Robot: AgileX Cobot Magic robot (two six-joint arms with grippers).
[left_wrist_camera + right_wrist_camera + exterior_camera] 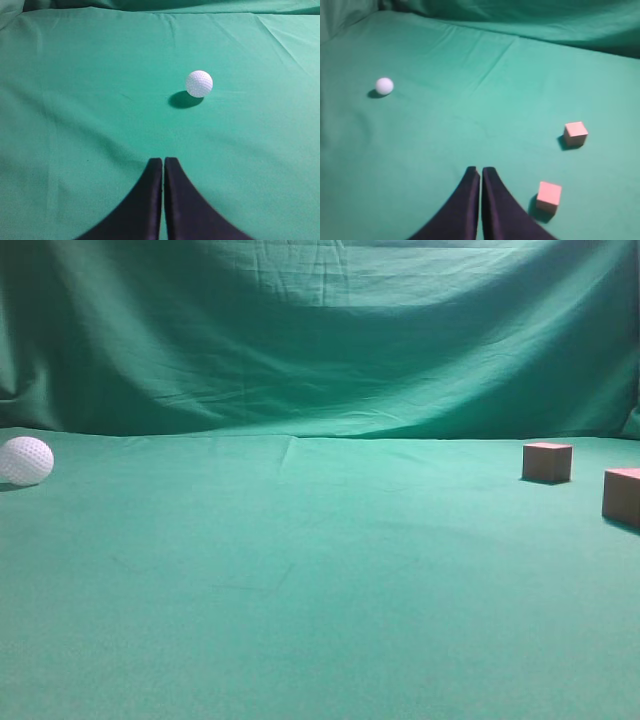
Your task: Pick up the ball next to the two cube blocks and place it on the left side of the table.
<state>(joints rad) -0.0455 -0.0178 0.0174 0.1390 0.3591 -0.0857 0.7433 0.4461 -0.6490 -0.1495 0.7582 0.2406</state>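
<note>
the ball (pixel 25 460) rests on the green worktop (pixel 300 590) at its far left side, well apart from the two cube blocks (pixel 547 462), which sit at the far right. judged from that layout, the placing looks done, and what remains is mostly not disturbing it.

the left tool (pixel 163 162) hangs clear of the cloth with its two dark fingers pressed together and nothing between them; the ball (pixel 199 83) lies ahead of it and a little to the right, apart from the tips. the right tool (pixel 481 172) is likewise closed and empty, with the nearer cube (pixel 549 195) just beside it to the right, the farther cube (pixel 575 133) beyond that, and the ball (pixel 384 86) well off to the left.

the main risk is the ball itself: a dimpled sphere on slightly wrinkled cloth will likely roll at any brush from the left tool, or if the cloth is tugged. from the ball, the exterior view shows little worktop to the left before the picture ends, so where the edge lies there cannot be told; a nudge that way could lose it. a low sweep of the right tool could knock the nearer cube.

between the ball and the cubes the worktop lies broad and unobstructed, and behind the ball the backdrop cloth (pixel 320 330) rises.
</note>
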